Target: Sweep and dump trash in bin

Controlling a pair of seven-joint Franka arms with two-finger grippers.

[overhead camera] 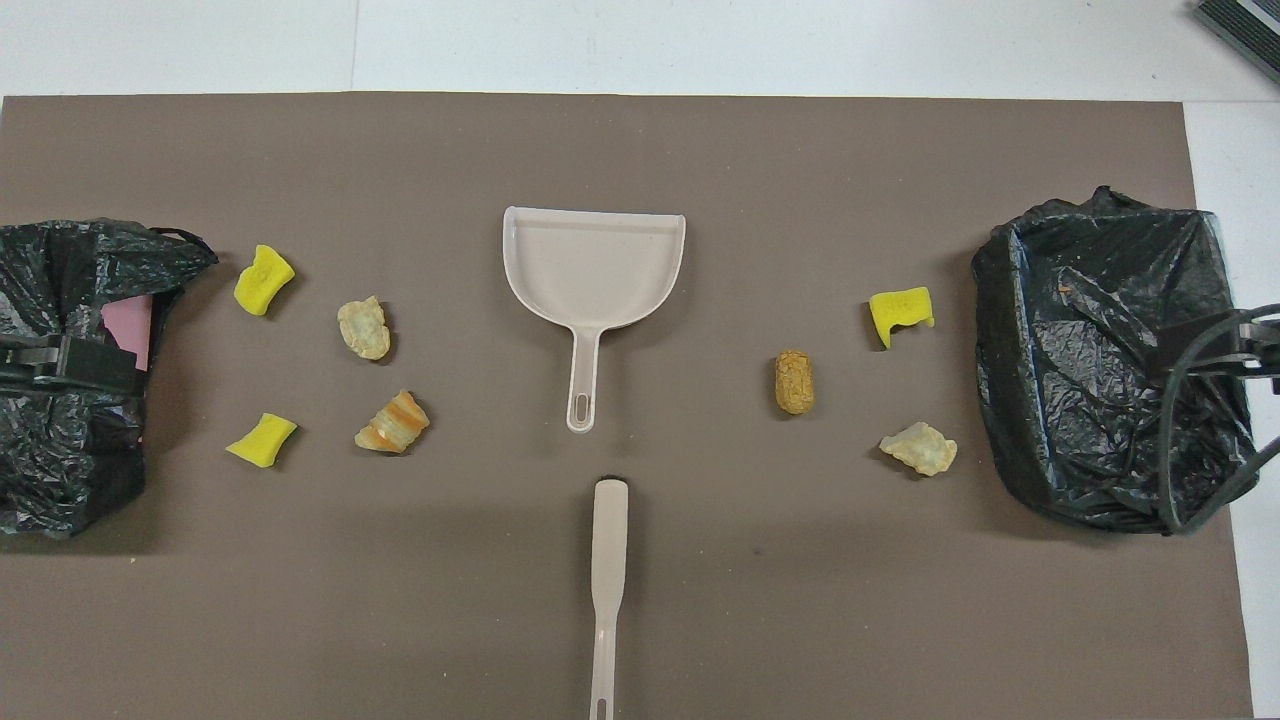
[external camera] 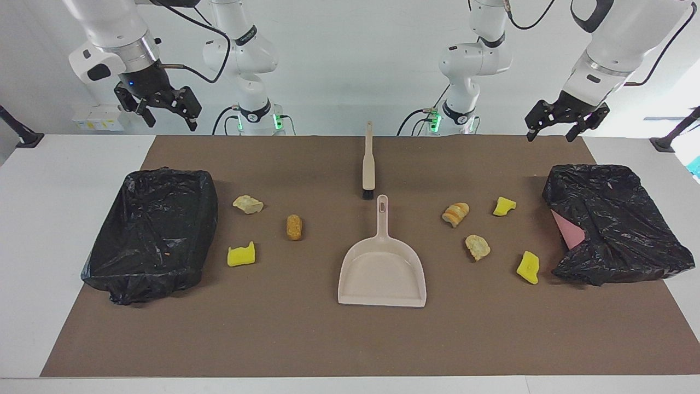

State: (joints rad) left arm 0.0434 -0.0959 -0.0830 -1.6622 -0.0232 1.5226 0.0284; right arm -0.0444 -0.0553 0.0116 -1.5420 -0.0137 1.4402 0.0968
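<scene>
Trash (external camera: 294,227) mid-mat (bins at ends)

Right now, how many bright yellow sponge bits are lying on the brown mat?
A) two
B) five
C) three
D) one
C: three yellow sponge bits show on the mat, one beside the bin at the right arm's end, and two near the bin at the left arm's end; the other four bits are tan or orange-brown.

Yellow sponge chunk (external camera: 241,255), beige dustpan (external camera: 382,273), blk bin liner (external camera: 150,232), brown mat (external camera: 328,339).
</scene>
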